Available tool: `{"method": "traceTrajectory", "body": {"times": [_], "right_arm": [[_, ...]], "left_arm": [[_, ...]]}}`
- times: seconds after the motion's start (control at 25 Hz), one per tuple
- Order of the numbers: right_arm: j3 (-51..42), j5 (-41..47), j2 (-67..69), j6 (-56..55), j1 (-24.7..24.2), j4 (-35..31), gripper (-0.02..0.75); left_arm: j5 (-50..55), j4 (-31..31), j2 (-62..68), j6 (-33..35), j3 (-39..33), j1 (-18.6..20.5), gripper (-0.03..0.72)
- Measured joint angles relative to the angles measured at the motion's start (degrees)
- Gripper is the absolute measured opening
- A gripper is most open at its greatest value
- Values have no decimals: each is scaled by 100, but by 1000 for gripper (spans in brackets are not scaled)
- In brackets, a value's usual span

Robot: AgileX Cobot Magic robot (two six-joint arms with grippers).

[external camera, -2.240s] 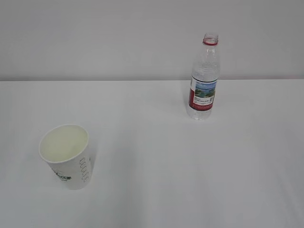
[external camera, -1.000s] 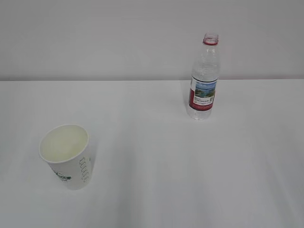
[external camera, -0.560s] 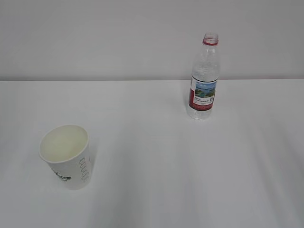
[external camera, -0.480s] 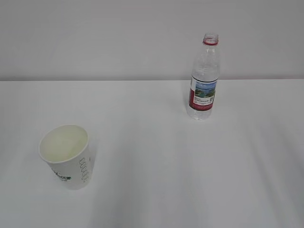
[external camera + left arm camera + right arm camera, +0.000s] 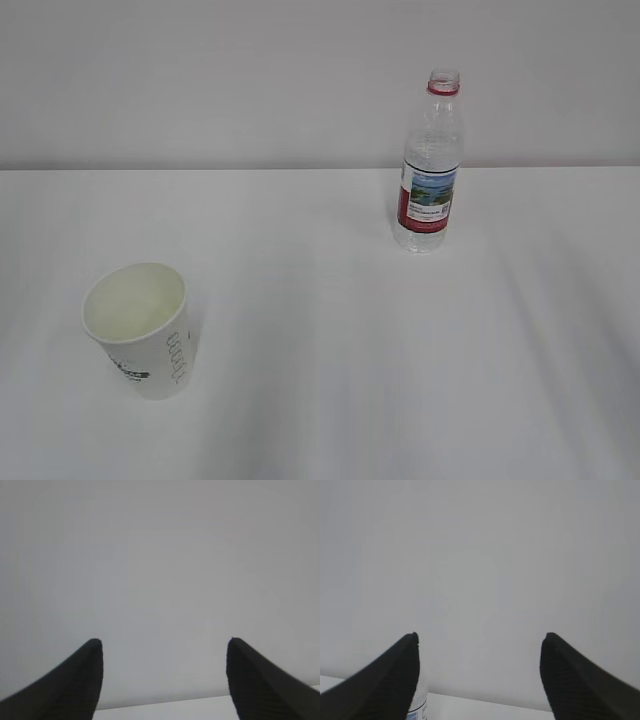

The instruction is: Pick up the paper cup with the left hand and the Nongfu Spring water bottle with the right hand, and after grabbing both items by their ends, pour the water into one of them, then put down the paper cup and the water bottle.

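The white paper cup (image 5: 138,328) stands upright at the front left of the white table (image 5: 330,320), mouth open, logo and grey lettering on its wall. The Nongfu Spring water bottle (image 5: 430,165) stands upright at the back right, uncapped, red neck ring and red-white label showing; I cannot make out any water in it. Neither arm shows in the exterior view. My left gripper (image 5: 165,642) is open and faces the bare wall. My right gripper (image 5: 480,636) is open too; a sliver of the bottle (image 5: 422,702) shows beside its left finger.
A plain grey-white wall (image 5: 250,80) rises behind the table's far edge. Nothing else stands on the table between the cup and the bottle.
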State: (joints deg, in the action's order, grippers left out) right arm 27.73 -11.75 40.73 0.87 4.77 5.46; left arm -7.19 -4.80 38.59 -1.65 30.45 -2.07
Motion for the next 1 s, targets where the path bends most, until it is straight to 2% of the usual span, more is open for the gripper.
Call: {"method": "traceTrajectory", "body": {"times": [0.64,1.0], "right_arm": [[0,-1575,1571,0,0,0,568],[0,-1796,2384,0,0,0,568]], "left_arm": [[-1857,-10,1698,0,0,0,561],[-2073,-10,2369,0,0,0,561]]}}
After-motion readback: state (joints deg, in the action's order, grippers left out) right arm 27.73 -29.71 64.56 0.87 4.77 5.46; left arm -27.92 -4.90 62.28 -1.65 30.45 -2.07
